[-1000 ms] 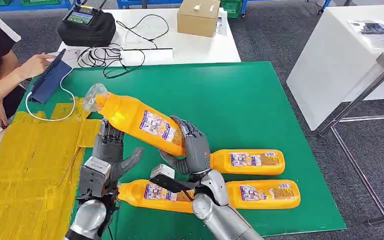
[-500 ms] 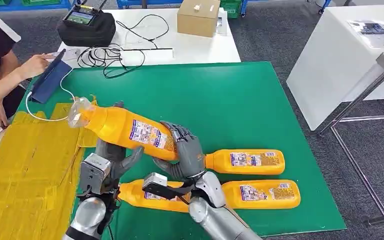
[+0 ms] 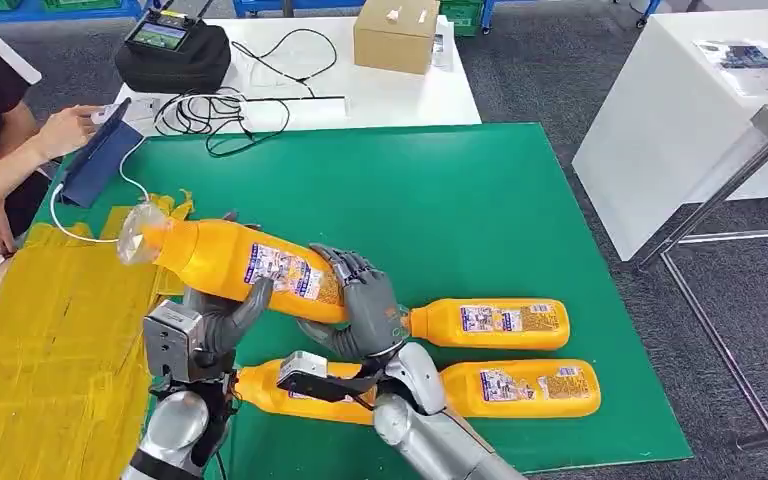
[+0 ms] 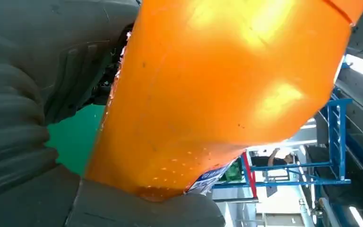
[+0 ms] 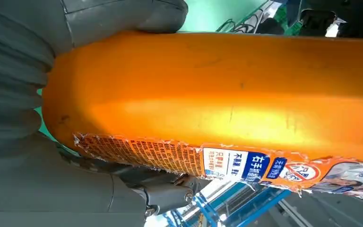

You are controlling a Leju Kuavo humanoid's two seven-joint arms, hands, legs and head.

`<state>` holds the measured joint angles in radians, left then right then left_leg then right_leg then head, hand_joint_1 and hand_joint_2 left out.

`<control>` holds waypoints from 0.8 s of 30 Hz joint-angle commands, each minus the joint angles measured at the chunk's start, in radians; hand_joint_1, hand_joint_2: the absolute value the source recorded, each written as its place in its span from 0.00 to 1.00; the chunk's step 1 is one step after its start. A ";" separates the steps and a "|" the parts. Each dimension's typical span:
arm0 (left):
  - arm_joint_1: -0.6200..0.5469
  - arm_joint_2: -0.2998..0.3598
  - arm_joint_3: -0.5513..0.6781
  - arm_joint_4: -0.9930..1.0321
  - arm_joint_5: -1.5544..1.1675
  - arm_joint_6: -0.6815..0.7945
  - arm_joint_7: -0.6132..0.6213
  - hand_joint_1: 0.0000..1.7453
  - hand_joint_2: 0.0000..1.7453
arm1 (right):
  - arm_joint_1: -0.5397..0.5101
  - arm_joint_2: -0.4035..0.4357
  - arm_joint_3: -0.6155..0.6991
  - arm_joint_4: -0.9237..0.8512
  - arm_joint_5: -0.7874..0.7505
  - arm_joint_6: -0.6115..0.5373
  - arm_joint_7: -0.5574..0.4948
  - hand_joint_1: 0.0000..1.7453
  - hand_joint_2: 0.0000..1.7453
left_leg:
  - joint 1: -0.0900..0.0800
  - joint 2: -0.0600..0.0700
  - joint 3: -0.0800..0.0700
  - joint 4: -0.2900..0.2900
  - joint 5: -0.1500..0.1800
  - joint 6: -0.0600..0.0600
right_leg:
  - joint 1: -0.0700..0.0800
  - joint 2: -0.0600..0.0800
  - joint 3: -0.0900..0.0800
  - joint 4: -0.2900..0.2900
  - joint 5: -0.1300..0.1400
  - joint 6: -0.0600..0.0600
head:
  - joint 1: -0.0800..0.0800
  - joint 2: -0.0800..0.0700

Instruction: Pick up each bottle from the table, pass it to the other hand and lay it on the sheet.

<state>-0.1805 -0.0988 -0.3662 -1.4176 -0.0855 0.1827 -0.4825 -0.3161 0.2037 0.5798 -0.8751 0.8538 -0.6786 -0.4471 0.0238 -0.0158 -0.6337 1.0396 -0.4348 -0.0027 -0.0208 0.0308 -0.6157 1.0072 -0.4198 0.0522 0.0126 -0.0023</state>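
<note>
I am watching the right hand (image 3: 360,305) gripping the base end of the raised orange bottle (image 3: 245,265), fingers wrapped over the top, thumb underneath. In the right wrist view the palm and thumb are clamping that rounded base (image 5: 75,104), with the torn label edge lying against the lower grip. The left hand (image 3: 222,315) is closing on the bottle's middle from below; the left wrist view shows thumb and fingers bracketing the orange body (image 4: 208,104), so I am reading both hands as holding it.

The bottle is hanging in the air between the hands, tilted, its clear cap (image 3: 138,243) pointing past the left hand toward the yellow sheet (image 3: 50,330), which is lying just beyond that hand.

Risks as I judge them:
- If the right hand lets go before the left grip is firm, the smooth plastic could be slipping; the cap end overhangs, so it would be tipping cap-down.
- The loose label may be giving the fingers a poor hold.
- Three more bottles are lying on the green desk (image 3: 480,200) right under the right forearm: one (image 3: 490,323) just beyond the right hand, two (image 3: 530,388) nearer the body. A dropped bottle or a low elbow could be rolling them off.
- A person's hand (image 3: 70,125) and a tablet with its cable are sitting beyond the sheet; a wide swing is reaching that way.
</note>
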 commanded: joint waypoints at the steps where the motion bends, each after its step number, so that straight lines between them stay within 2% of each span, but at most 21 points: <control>1: -0.060 -0.002 0.023 0.034 0.005 0.013 -0.005 1.00 1.00 | -0.030 -0.019 0.041 0.049 -0.014 -0.015 -0.011 1.00 1.00 | 0.000 0.000 0.002 -0.001 0.000 0.001 | 0.001 -0.003 0.003 -0.001 0.000 -0.002 | 0.000 0.000; 2: -0.063 0.003 0.020 0.032 -0.005 0.024 -0.008 1.00 1.00 | -0.028 -0.019 0.039 0.039 -0.024 -0.013 -0.010 1.00 1.00 | 0.000 0.000 0.004 -0.001 -0.001 0.001 | 0.001 -0.004 0.005 -0.001 -0.001 -0.002 | 0.000 0.000; 3: -0.067 0.010 0.018 0.027 -0.025 0.044 -0.010 1.00 1.00 | -0.025 -0.021 0.038 0.019 -0.039 0.001 -0.008 0.09 1.00 | 0.000 -0.001 0.003 -0.001 0.000 0.001 | 0.001 -0.003 0.003 -0.001 -0.001 -0.002 | 0.000 0.000; 4: -0.073 0.021 0.014 0.023 -0.051 0.060 -0.009 1.00 1.00 | -0.018 -0.022 0.033 -0.006 -0.051 0.006 -0.006 0.02 1.00 | 0.000 0.000 0.001 0.000 0.000 0.001 | 0.001 -0.003 0.002 0.000 0.000 -0.001 | 0.000 0.000; 7: -0.078 0.031 0.020 0.014 -0.065 0.063 -0.002 1.00 1.00 | -0.009 -0.031 0.037 -0.050 -0.056 0.025 -0.001 0.00 1.00 | 0.000 0.000 0.002 -0.001 0.000 0.001 | 0.001 -0.003 0.002 0.000 -0.001 -0.002 | 0.000 0.000; 8: -0.086 0.047 0.008 0.013 -0.133 0.093 0.001 1.00 1.00 | 0.000 -0.034 0.030 -0.080 -0.073 0.045 0.006 0.00 1.00 | 0.000 0.000 0.004 -0.001 -0.001 0.001 | 0.001 -0.004 0.004 -0.001 -0.001 -0.003 | 0.000 0.000; 9: -0.097 0.065 0.006 0.018 -0.260 0.182 0.014 1.00 1.00 | 0.012 -0.037 0.021 -0.120 -0.106 0.069 0.000 0.00 1.00 | 0.000 0.000 0.003 -0.001 -0.001 0.001 | 0.001 -0.003 0.003 -0.001 -0.001 -0.002 | 0.000 0.000; 11: -0.118 0.088 0.024 0.032 -0.467 0.281 0.087 1.00 1.00 | 0.051 -0.060 0.002 -0.257 -0.186 0.186 0.017 0.00 1.00 | 0.000 0.000 0.004 -0.001 -0.001 0.001 | 0.001 -0.004 0.004 -0.001 -0.001 -0.003 | 0.000 0.000; 12: -0.137 0.108 0.036 0.057 -0.598 0.314 0.161 1.00 1.00 | 0.073 -0.068 -0.016 -0.328 -0.284 0.297 0.009 0.00 1.00 | 0.000 -0.001 0.002 0.000 0.000 0.001 | 0.001 -0.003 0.002 0.000 -0.001 -0.002 | 0.000 0.000; 13: -0.162 0.126 0.056 0.092 -0.698 0.324 0.216 1.00 1.00 | 0.095 -0.084 -0.031 -0.406 -0.300 0.330 0.007 0.00 1.00 | 0.000 0.000 0.004 -0.001 -0.001 0.001 | 0.001 -0.004 0.004 0.000 -0.001 -0.003 | 0.000 0.000; 16: -0.203 0.150 0.105 0.158 -0.750 0.299 0.234 1.00 1.00 | 0.128 -0.100 -0.051 -0.506 -0.309 0.387 0.019 0.00 1.00 | 0.000 -0.002 0.003 -0.001 0.000 0.001 | 0.001 -0.005 0.004 0.000 -0.001 -0.003 | 0.000 0.000; 21: -0.295 0.237 0.119 0.323 -1.268 0.328 0.505 1.00 1.00 | 0.157 -0.118 -0.065 -0.587 -0.336 0.441 -0.002 0.00 1.00 | 0.000 -0.001 0.002 -0.001 0.000 0.001 | 0.000 -0.003 0.002 0.000 0.000 -0.001 | 0.000 0.000; 23: -0.376 0.279 0.090 0.477 -1.485 0.302 0.642 1.00 1.00 | 0.164 -0.133 -0.057 -0.627 -0.367 0.499 -0.015 0.00 1.00 | 0.000 -0.001 0.002 -0.001 0.001 0.001 | 0.001 -0.004 0.002 0.000 -0.001 -0.002 | 0.000 0.000; 24: -0.396 0.279 0.093 0.526 -1.485 0.329 0.635 1.00 1.00 | 0.164 -0.130 -0.058 -0.629 -0.368 0.501 -0.014 0.00 1.00 | 0.000 -0.001 0.002 -0.001 0.001 0.001 | 0.001 -0.004 0.002 0.000 -0.001 -0.002 | 0.000 0.000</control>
<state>-0.3630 0.0638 -0.2735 -1.2888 -1.2642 0.5059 -0.0271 -0.1795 0.1397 0.5364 -1.3449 0.5227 -0.2507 -0.4467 0.0240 -0.0154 -0.6335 1.0396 -0.4345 -0.0030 -0.0206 0.0310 -0.6162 1.0075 -0.4197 0.0521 0.0126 -0.0023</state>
